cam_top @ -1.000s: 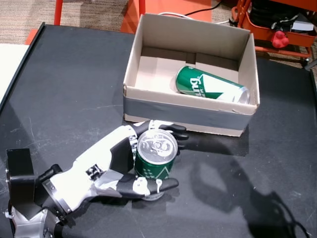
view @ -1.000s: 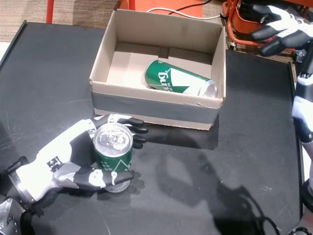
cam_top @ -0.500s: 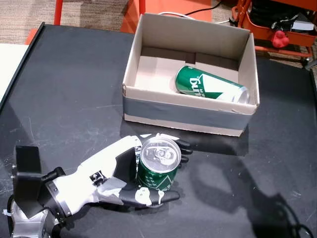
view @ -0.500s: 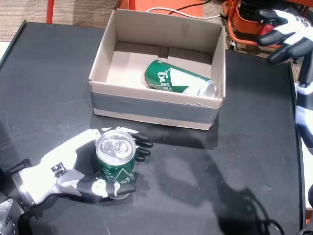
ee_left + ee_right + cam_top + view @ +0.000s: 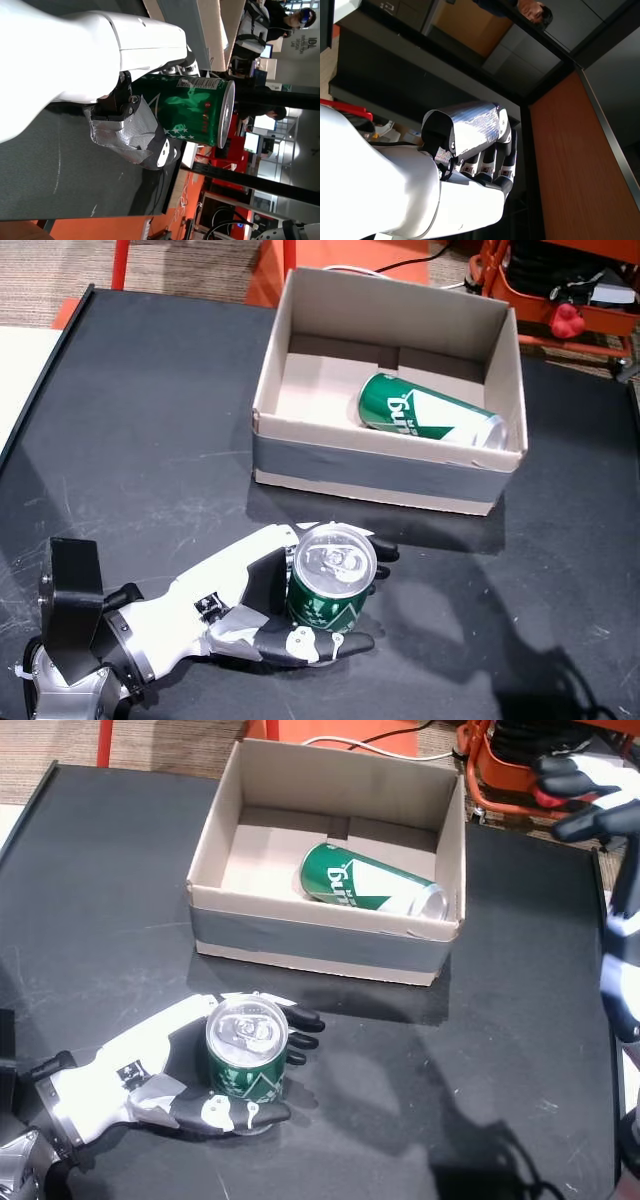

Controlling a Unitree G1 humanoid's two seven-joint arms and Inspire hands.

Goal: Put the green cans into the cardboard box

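An upright green can (image 5: 328,585) (image 5: 246,1050) stands between the open thumb and fingers of my left hand (image 5: 235,605) (image 5: 150,1070), in front of the cardboard box (image 5: 300,455) (image 5: 240,930). The left wrist view shows the same green can (image 5: 192,115) against the palm. A second green can (image 5: 430,412) (image 5: 370,888) lies on its side inside the box at the right. My right hand (image 5: 590,795) is raised at the far right, beyond the table, with its fingers spread; in the right wrist view this hand (image 5: 480,145) holds nothing.
The black table (image 5: 150,420) spreads around the box. An orange cart (image 5: 570,290) with a red object stands behind the table's far right corner. A person is visible in the left wrist view's background.
My left hand has pushed the can a little to the right and nearer to me. The can still stands on the table. My right hand has hardly moved at the far right.
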